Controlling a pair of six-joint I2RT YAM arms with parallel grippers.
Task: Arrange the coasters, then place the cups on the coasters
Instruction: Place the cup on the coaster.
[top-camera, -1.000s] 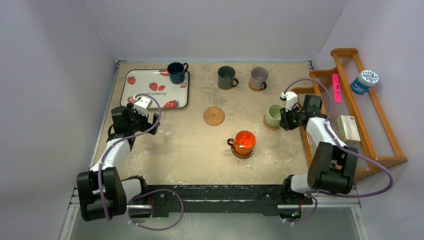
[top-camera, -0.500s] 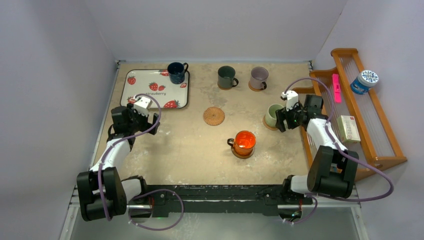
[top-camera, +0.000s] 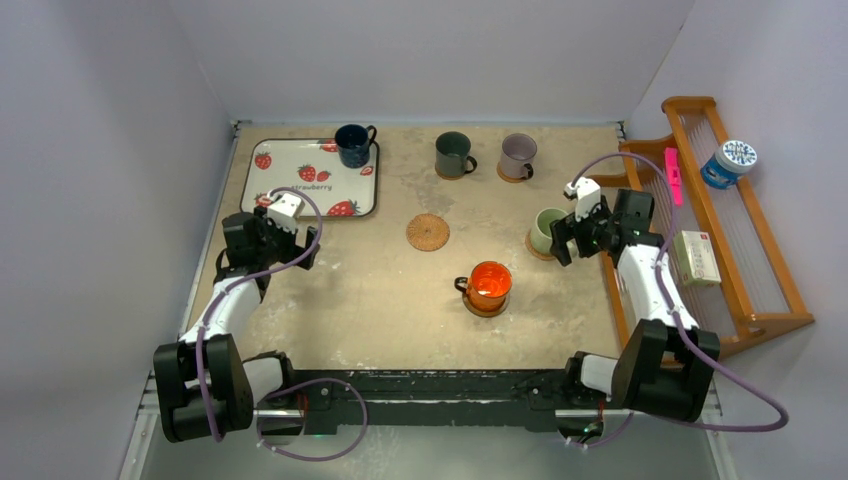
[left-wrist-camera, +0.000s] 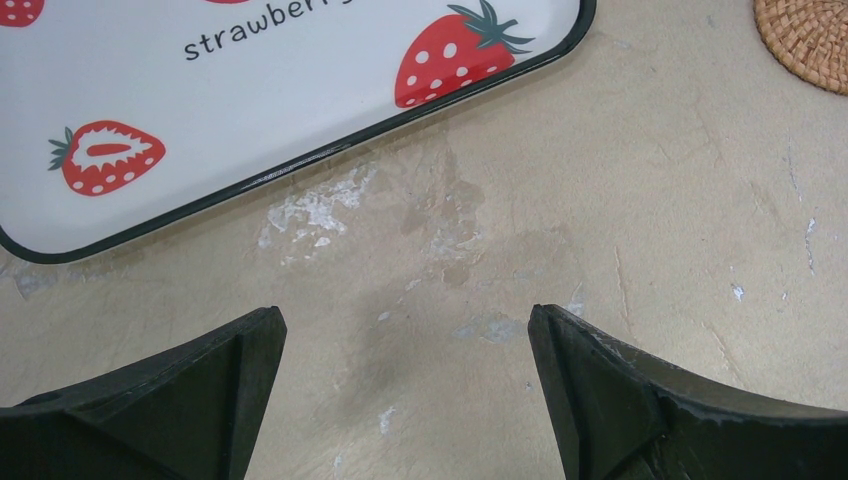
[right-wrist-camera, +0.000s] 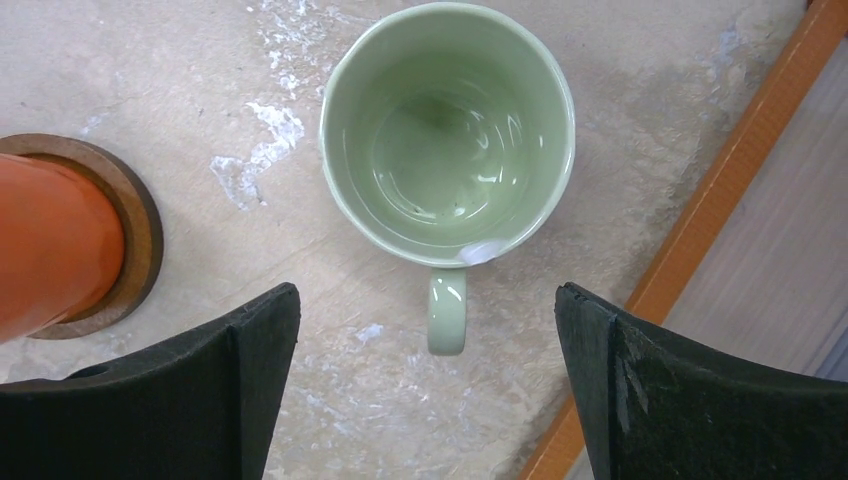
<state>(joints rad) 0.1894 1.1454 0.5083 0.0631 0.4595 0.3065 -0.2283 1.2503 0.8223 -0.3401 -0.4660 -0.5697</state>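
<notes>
Under the pale green mug (right-wrist-camera: 447, 130), the tan coaster (top-camera: 536, 251) shows only as a sliver from above, and the right wrist view hides it altogether. The orange mug (right-wrist-camera: 50, 245) is cut off at that view's left edge and stands on a dark ringed coaster (right-wrist-camera: 130, 240). The right hand (right-wrist-camera: 422, 292) is spread wide and holds nothing; the green mug's handle points into the gap, untouched. The left hand (left-wrist-camera: 405, 325) is equally wide over bare worktop (left-wrist-camera: 620, 230) beside the strawberry tray (left-wrist-camera: 250, 90). A woven coaster (left-wrist-camera: 812, 38) is clipped at that view's corner. The worktop is mottled beige with white scuffs. Pale grey walls (top-camera: 430, 50) enclose it, and a wooden rack (top-camera: 688, 103) stands on the right.
</notes>
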